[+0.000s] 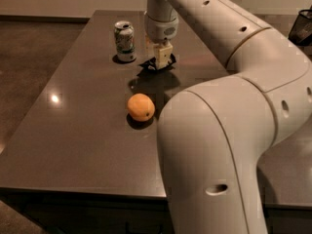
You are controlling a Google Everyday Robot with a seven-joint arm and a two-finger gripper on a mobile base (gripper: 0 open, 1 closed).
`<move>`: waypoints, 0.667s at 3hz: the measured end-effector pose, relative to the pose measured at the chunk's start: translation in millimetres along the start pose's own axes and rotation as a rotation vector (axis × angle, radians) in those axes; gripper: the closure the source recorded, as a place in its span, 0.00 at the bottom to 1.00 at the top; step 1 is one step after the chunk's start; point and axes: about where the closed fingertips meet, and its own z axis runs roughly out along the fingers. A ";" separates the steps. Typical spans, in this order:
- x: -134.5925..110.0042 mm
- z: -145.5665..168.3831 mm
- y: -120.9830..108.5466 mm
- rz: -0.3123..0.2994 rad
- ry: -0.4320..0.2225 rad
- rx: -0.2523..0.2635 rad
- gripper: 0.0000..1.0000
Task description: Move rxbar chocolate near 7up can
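The 7up can point(125, 41) stands upright at the far left of the dark table point(73, 130). The black rxbar chocolate point(152, 64) shows as a dark flat shape under my gripper, just right of the can, low at the table surface. My gripper point(161, 59) points down over the bar, its pale fingers point(164, 53) closed around it. My white arm reaches in from the right foreground and hides much of the table's right side.
A round orange fruit point(141, 107) lies on the table in front of the can and gripper. A dark mesh bin point(302, 27) stands at the far right edge. The table's left and front edges drop to a brown floor.
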 end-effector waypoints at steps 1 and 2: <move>-7.9 -0.1 -16.7 -0.019 0.018 0.003 0.86; -10.1 1.7 -27.6 -0.023 0.024 0.013 0.63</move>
